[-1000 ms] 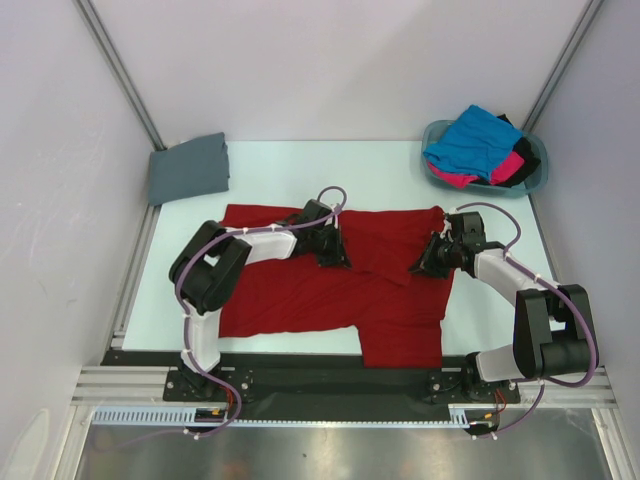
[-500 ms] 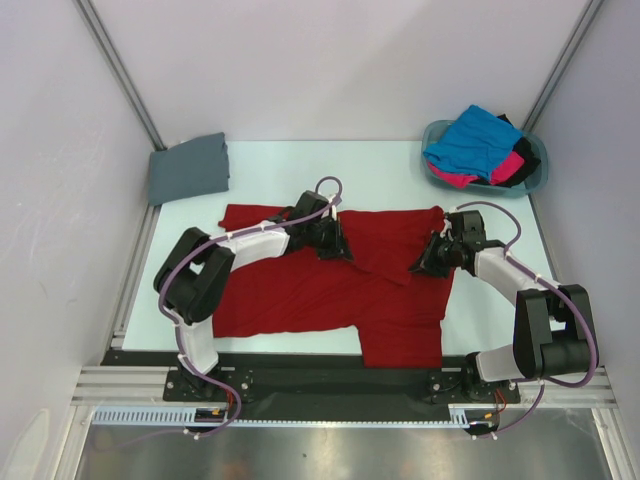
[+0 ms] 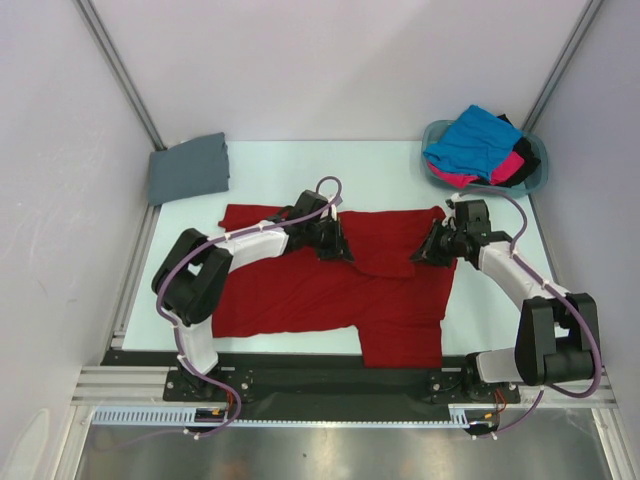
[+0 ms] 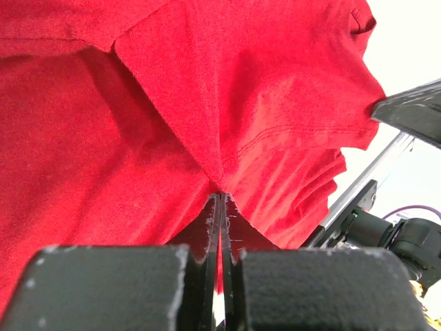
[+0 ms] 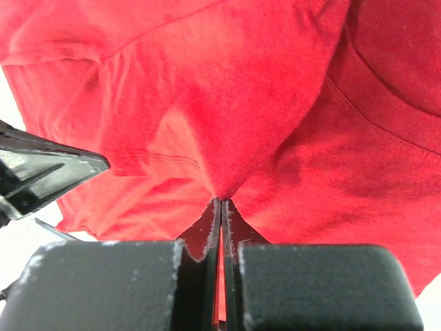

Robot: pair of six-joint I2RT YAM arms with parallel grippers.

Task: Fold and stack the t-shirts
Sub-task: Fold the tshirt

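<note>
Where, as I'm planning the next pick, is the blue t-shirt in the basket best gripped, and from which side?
Probably its bunched top fold, coming from straight above: the blue t-shirt lies heaped over the pink t-shirt and black t-shirt, and the rim of the basket would likely block a sideways approach.

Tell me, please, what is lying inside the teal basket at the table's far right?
A bright blue shirt lies on top, with hot pink cloth and black cloth showing under it. The teal basket floor and anything deeper are covered.
</note>
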